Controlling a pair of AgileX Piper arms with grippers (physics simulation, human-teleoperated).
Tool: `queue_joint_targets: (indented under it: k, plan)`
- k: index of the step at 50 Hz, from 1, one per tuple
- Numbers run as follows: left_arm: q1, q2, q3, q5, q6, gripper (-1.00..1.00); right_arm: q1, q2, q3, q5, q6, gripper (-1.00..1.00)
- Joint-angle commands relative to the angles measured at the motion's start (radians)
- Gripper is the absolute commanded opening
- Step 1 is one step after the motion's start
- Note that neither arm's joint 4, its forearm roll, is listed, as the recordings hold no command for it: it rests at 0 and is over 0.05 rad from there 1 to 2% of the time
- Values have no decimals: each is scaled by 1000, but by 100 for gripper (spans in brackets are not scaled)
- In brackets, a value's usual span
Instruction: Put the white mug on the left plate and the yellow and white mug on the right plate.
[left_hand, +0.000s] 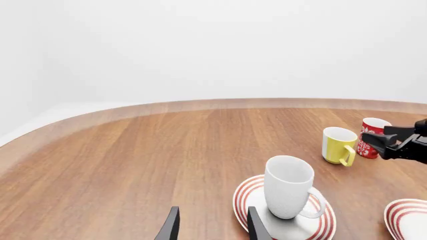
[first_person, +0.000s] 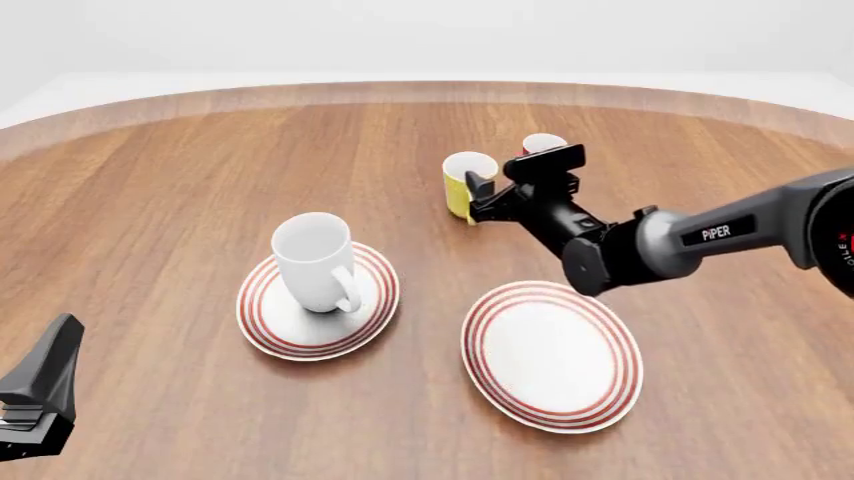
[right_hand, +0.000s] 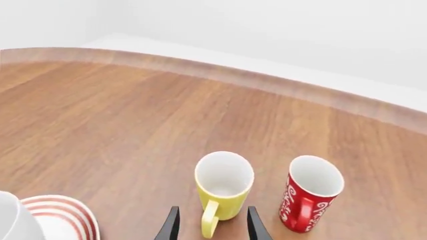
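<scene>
Wood table: white mug is sitting on left plate; right gripper is hanging spread beside yellow mug's handle.

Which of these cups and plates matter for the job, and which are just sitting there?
Belongs to the job:
large plain white glossy mug
small yellow mug with white inside
left red-ringed white plate
right red-ringed white plate

Just lying about:
slim red cup with white lettering

You've got white mug on red-ringed white left plate; right plate same pattern. Behind it: yellow and white mug, red cup w/ white lettering. Table brown woodgrain.
</scene>
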Motion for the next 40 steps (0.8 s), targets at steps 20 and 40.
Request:
queue_joint_targets:
  k: [20,40]
  plan:
    - [0,0,0,0,0,100,0,111,-94,40,18,100]
    - [0,0,0,0,0,100,7,165,-133,60,34,100]
